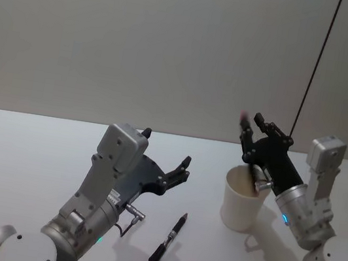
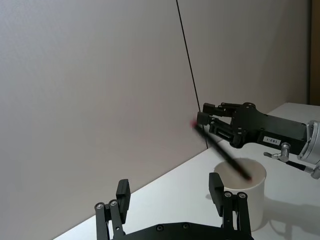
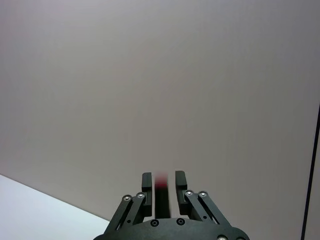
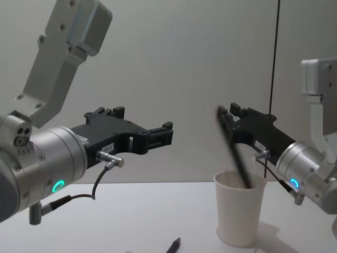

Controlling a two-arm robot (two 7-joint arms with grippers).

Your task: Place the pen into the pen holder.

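Straddling the pen (image 2: 222,152), right gripper (image 3: 163,181) barely open

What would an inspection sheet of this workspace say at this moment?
Surface: white table, flat.
Job's things: white paper cup upright; tilted pen with its lower end inside the cup; spare pen lying flat on the table, left of the cup.
Clutter: nothing seen.
Grippers: left gripper open, raised above the table left of the cup; right gripper above the cup, at the tilted pen's upper end.
Cables: thin black cord hanging down the wall; short cable at the left wrist.
Surroundings: plain grey wall.
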